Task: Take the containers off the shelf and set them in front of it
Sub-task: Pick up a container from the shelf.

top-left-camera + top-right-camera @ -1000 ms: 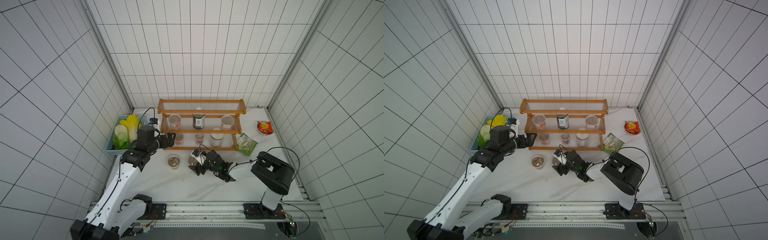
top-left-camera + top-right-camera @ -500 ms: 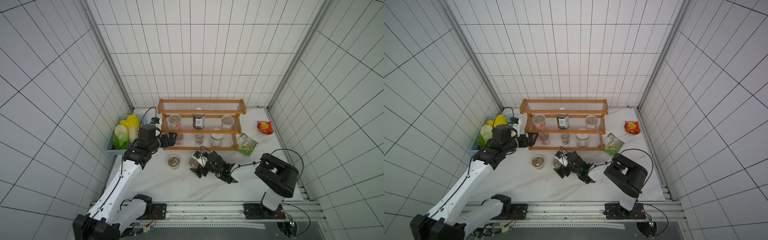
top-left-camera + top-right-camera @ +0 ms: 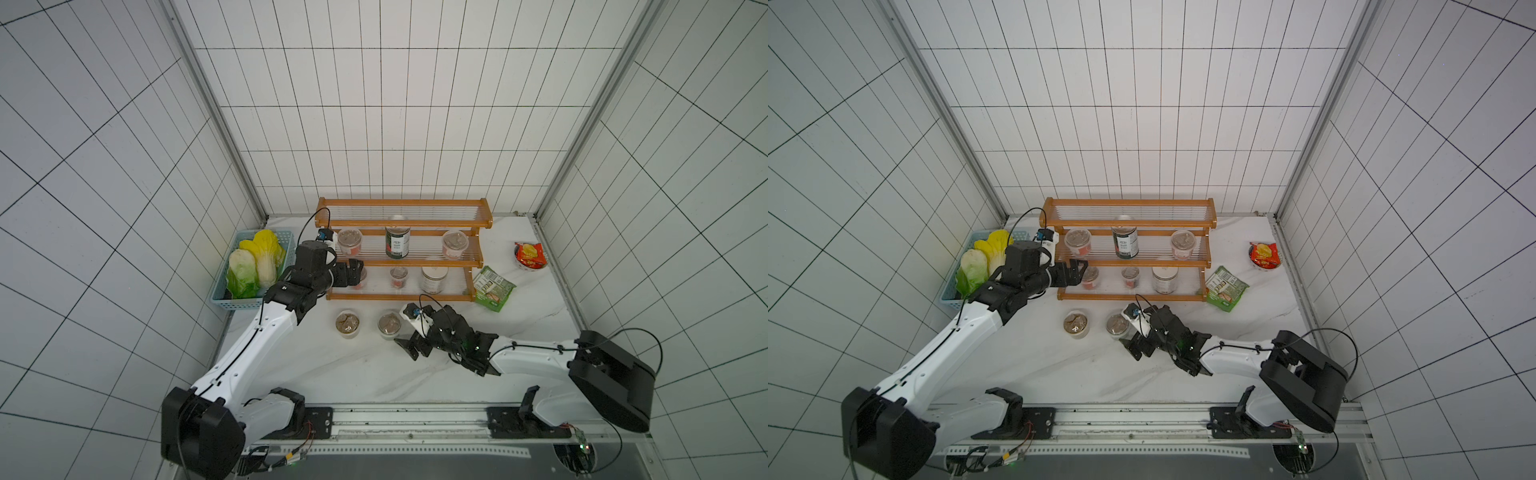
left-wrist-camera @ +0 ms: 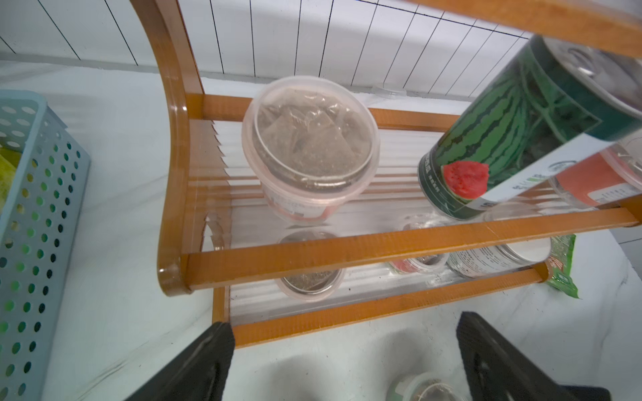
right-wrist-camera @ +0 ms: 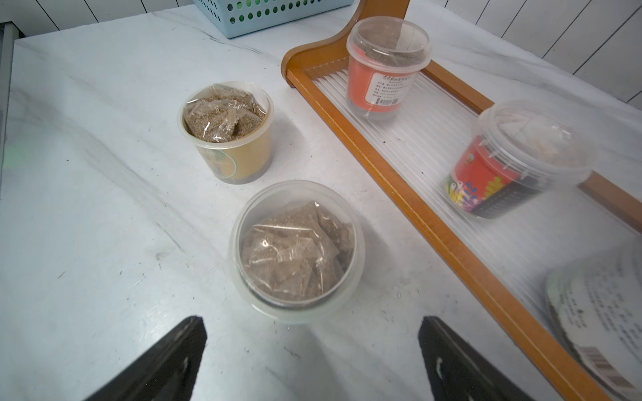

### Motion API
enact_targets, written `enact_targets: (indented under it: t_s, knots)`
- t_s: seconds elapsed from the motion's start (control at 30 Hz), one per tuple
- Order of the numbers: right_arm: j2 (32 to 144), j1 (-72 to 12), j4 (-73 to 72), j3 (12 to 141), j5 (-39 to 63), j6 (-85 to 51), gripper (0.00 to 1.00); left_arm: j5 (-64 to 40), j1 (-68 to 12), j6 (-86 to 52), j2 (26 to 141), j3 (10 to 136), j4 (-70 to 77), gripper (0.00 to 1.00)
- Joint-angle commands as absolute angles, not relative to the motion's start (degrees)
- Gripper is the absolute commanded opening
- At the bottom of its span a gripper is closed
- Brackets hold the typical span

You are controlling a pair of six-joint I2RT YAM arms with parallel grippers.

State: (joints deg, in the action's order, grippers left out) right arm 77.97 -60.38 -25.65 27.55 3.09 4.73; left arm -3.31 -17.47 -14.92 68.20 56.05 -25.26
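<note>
The shelf (image 3: 401, 226) holds two red-label cups (image 3: 349, 242) and a green tin can (image 3: 397, 242) on its middle tier. A small cup (image 3: 398, 277) and a white-lidded jar (image 3: 433, 279) stand on the lowest tier. My left gripper (image 3: 355, 270) is open in front of the middle tier's left end, with a red-label cup (image 4: 309, 277) ahead of its jaws. In front of the shelf stand a yellow-label cup (image 5: 227, 132) and a clear cup (image 5: 295, 250). My right gripper (image 5: 312, 333) is open just short of the clear cup, apart from it.
A light blue basket (image 3: 232, 305) with cabbages stands left of the shelf. A green snack packet (image 3: 492, 289) lies at the shelf's right end and a red packet (image 3: 530, 255) farther right. Tiled walls close in three sides.
The right gripper has opened wider and drawn back a little from the clear cup, which stays on the table. The left gripper has reached in toward the middle tier's left end.
</note>
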Motion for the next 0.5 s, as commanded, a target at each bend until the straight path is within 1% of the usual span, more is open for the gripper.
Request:
enact_targets:
  t_s: [0.0,0.27,0.47]
  knots:
    - [72.83,-59.71,-18.60,26.20,0.62,5.10,0.99,-0.13,-17.40,-13.81,71.16,58.78,-19.68,0.98]
    - [59.97,-55.39,-9.64,26.67,-1.23,5.49,0.99,1.45,-17.14,-12.19,80.03,64.33,-17.40,0.98]
    - [53.66,-50.71,-4.62,27.68,-0.10,7.12,0.99,2.86,-16.87,-11.02,84.93,67.76,-17.84,0.99]
